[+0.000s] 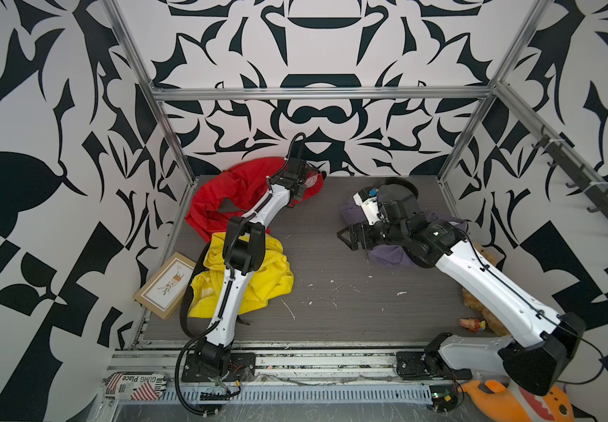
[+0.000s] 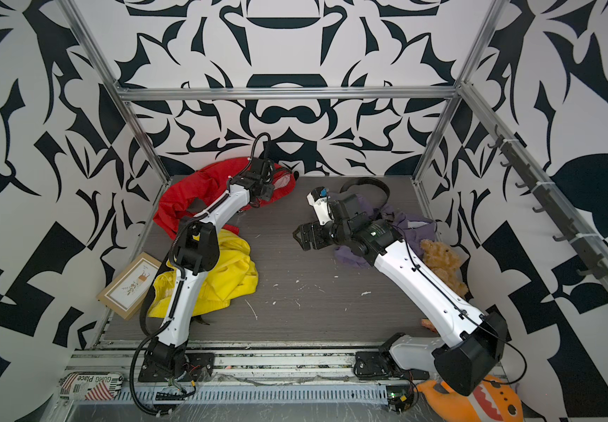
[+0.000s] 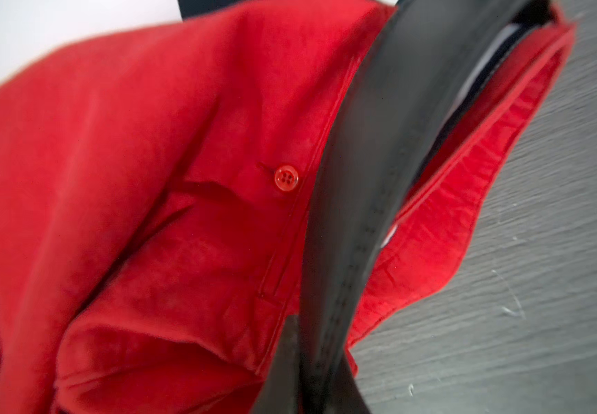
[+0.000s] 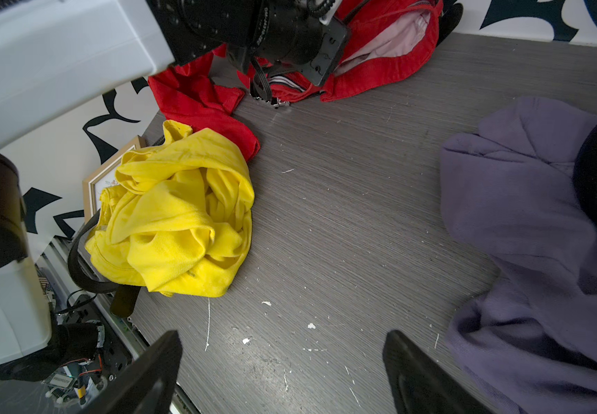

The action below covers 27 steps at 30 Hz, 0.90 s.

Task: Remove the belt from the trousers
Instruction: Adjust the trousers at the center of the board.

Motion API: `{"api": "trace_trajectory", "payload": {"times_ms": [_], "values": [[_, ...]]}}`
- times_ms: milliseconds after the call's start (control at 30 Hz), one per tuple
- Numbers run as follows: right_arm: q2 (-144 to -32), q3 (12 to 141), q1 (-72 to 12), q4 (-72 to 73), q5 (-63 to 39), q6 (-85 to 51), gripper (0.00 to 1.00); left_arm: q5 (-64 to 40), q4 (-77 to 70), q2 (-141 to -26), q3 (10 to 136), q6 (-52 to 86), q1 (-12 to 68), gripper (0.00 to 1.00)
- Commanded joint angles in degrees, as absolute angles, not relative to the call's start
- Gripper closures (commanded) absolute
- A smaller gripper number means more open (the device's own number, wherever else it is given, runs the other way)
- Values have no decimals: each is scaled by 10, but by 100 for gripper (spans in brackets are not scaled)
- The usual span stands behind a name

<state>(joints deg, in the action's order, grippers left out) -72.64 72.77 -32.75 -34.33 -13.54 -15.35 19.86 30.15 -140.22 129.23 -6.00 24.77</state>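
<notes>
L gripper (image 3: pixel 316 372) is clamped shut on the black belt (image 3: pixel 372 179), which runs along the waistband of the red trousers (image 3: pixel 146 161) at the table's far left. R gripper (image 4: pixel 282 340) gapes wide, empty, mid-table. Belt looks light, bendy, smooth-faced; prob. best pinched flat across its width. Pouch (image 1: pixel 135 386) up front reads "GURG Place".

Belt (image 3: pixel 368 186) ends outside left wrist view

Your left arm (image 1: pixel 231 303) and right arm (image 1: pixel 485 292): white shells, black joints, small dark screws. Thin black cable (image 1: pixel 512 291) clipped along the shell behind the right pincer (image 1: pixel 344 240), black too.
</notes>
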Motion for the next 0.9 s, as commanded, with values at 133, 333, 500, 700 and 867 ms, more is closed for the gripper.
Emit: {"api": "trace_trajectory", "payload": {"times_ms": [133, 333, 500, 700, 867], "values": [[-690, 707, -313, -327, -138, -163, 8, 200, 315, -1264, 1310, -87, 312, 100], [-644, 690, -290, -357, -131, -155, 8, 221, 351, -1204, 1393, -134, 375, 100], [-592, 682, -275, -399, -112, -144, 7, 244, 391, -1177, 1484, -183, 453, 100], [-537, 692, -268, -462, -85, -132, 6, 257, 390, -1105, 1472, -211, 526, 100], [-499, 707, -268, -519, -65, -131, 5, 235, 439, -1070, 1439, -193, 560, 100]]}}
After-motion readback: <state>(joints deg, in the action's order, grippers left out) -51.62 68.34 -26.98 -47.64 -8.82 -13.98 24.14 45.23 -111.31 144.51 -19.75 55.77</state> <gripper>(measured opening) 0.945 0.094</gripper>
